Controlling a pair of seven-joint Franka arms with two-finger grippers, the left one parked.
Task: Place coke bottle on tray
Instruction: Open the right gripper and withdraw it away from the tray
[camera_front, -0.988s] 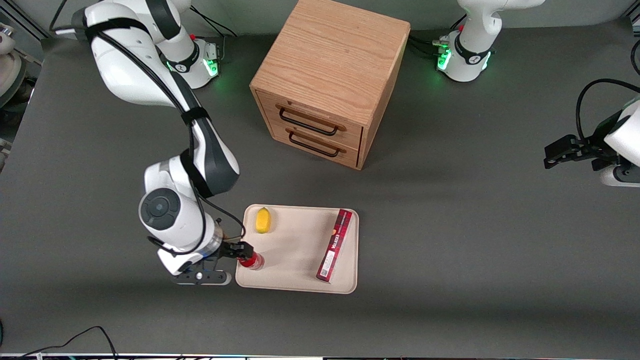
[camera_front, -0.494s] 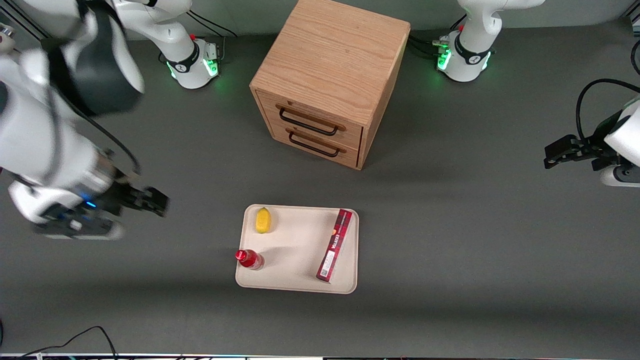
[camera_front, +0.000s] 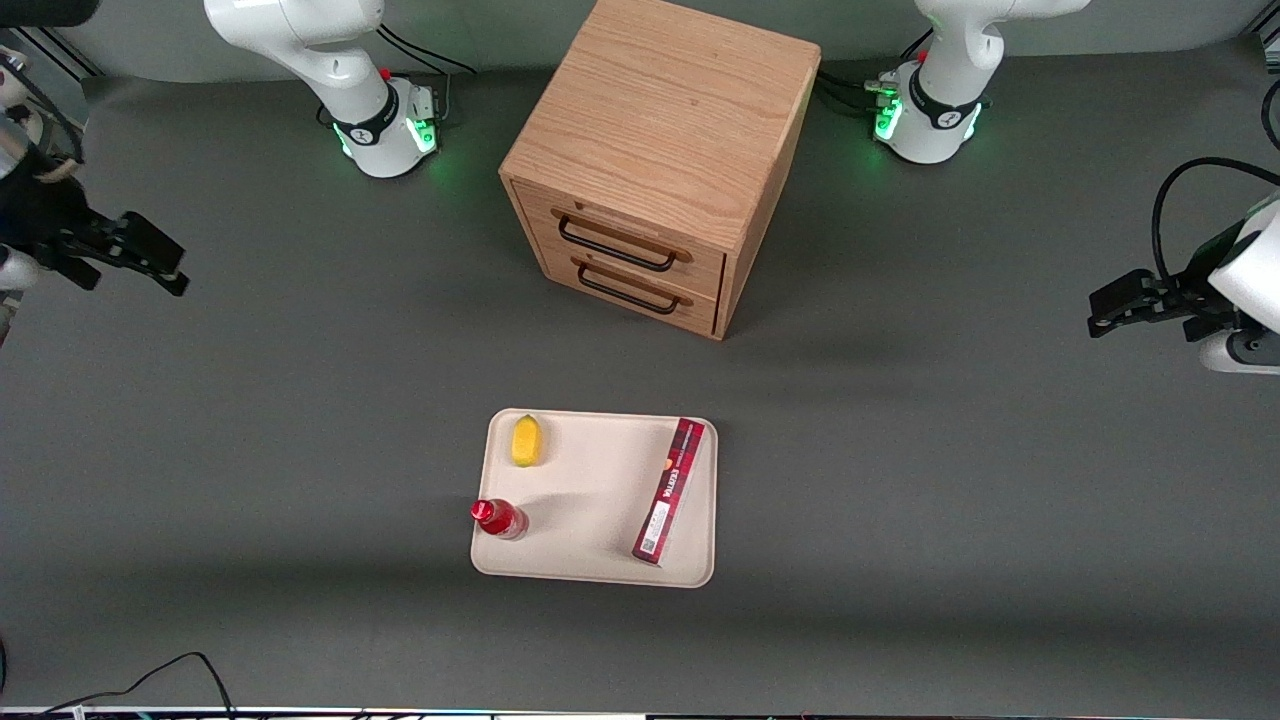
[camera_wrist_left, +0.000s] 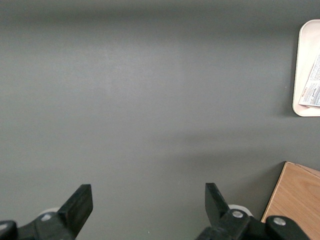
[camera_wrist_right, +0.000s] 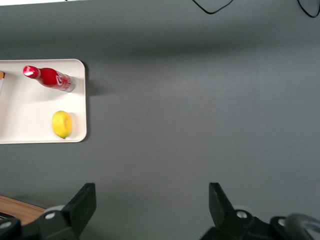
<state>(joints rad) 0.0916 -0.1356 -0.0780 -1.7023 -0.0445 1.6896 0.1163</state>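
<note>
The small red coke bottle (camera_front: 498, 518) stands upright on the cream-beige tray (camera_front: 595, 500), at the tray's corner nearest the front camera on the working arm's side. It also shows in the right wrist view (camera_wrist_right: 50, 78), on the tray (camera_wrist_right: 30, 117). My gripper (camera_front: 160, 262) is open and empty, high above the bare table at the working arm's end, far from the tray. In its own view the gripper (camera_wrist_right: 151, 202) has its jaws wide apart over grey table.
A yellow lemon (camera_front: 526, 441) and a long dark-red box (camera_front: 670, 490) lie on the tray. A wooden two-drawer cabinet (camera_front: 655, 160) stands farther from the front camera than the tray. A black cable (camera_front: 150, 680) lies at the table's front edge.
My gripper let go of the coke bottle, which stays standing on the tray. The arm lifted and swung away to the working arm's end of the table.
</note>
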